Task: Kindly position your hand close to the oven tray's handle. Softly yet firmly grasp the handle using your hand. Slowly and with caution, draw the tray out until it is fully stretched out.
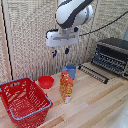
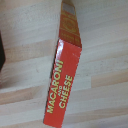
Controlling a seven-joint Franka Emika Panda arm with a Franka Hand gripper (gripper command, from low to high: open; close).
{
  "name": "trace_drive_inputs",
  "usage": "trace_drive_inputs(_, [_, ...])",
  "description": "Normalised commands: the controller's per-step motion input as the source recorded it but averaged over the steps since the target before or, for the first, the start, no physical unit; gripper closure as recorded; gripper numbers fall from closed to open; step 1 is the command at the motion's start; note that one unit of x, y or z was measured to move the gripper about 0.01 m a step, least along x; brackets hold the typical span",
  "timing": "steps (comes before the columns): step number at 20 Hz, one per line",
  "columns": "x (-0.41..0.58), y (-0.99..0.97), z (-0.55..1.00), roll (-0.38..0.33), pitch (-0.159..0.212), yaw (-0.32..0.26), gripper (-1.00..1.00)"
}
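In the exterior view my hand (image 1: pixel 60 52) hangs high over the table, left of the oven (image 1: pixel 112 55); its two dark-blue fingers are apart with nothing between them. The oven is black and silver, with wire bars across its front, and stands at the exterior view's right. The oven tray (image 1: pixel 93 72), a long narrow dark rack, sticks out in front of the oven, low over the table. The handle (image 1: pixel 91 75) is the thin dark bar on its outer edge, well below and to the right of my hand. The wrist view shows no tray, only a dark fingertip at its left edge.
An orange macaroni and cheese box (image 1: pixel 66 86) (image 2: pixel 62 85) stands below my hand. A blue cup (image 1: pixel 71 70) is behind it and a red bowl (image 1: pixel 45 81) to its left. A red basket (image 1: pixel 22 100) fills the front left. A slatted wall stands behind.
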Motion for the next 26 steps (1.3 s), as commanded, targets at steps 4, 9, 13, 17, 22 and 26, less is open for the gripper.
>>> trace_drive_inputs(4, [-0.151, -0.17, 0.10, -0.172, -0.013, 0.181, -1.00])
trace_drive_inputs(9, [-0.185, -0.27, 0.09, -0.248, 0.000, 0.191, -1.00])
trace_drive_inputs(13, [-0.169, -0.21, 0.06, -0.279, -0.009, 0.194, -1.00])
trace_drive_inputs(17, [-0.139, -0.22, 0.00, -0.297, -0.006, 0.186, -1.00])
trace_drive_inputs(22, [0.031, -0.38, 0.00, -0.294, -0.041, 0.116, -1.00])
trace_drive_inputs(26, [0.316, -0.38, 0.00, -0.268, -0.106, 0.082, -1.00])
